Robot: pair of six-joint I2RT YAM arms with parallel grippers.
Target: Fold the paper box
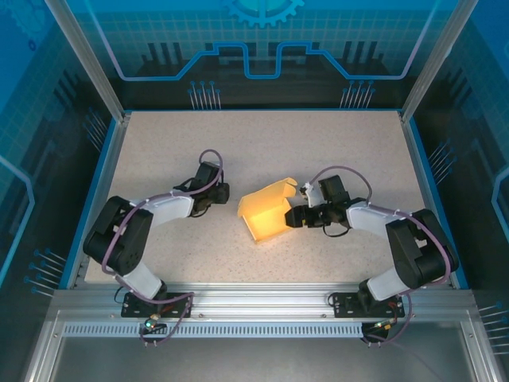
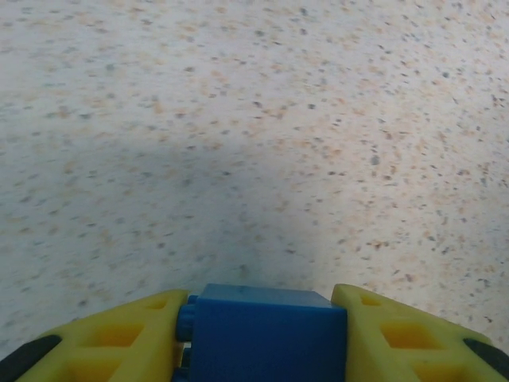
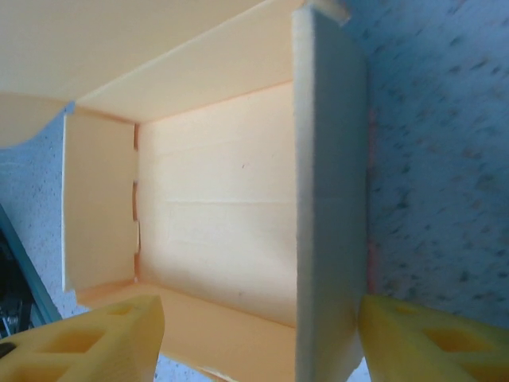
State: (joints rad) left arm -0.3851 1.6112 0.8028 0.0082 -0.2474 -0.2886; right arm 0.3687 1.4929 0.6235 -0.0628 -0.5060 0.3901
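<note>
Between the fingers (image 3: pixel 103 342) of the right pincer (image 3: pixel 258 306) sits the near end of the box (image 1: pixel 266 215), its open side turned straight toward that pincer's camera. The right pincer stands wide. One yellow finger shows at each lower corner of its wrist view, and the box's lower wall and one pale side wall reach down into the gap between them. I cannot tell whether either finger presses the card. Beyond the fingertips the inside of the box is plain to see: a flat back panel, a narrow end wall with a notched edge at the view's left, and a broad flap (image 3: pixel 159 48) slanting across the top. Seen from above, the box rests on the table (image 1: pixel 334 143) as a half-made tray, with one flap raised on the side away from the arm bases. The right pincer's tip meets the box's right edge.

On the box's other side, near it but apart from it, is the left pincer (image 2: pixel 262 306), low over the speckled table. It stands part open, its two yellow fingers (image 2: pixel 119 342) closed against a blue cube (image 2: pixel 266 342) that fills the gap between them. A small blue stub on the cube's left side butts the finger there. Ahead of this pincer a soft shadow (image 2: pixel 199 199) lies across the table.
</note>
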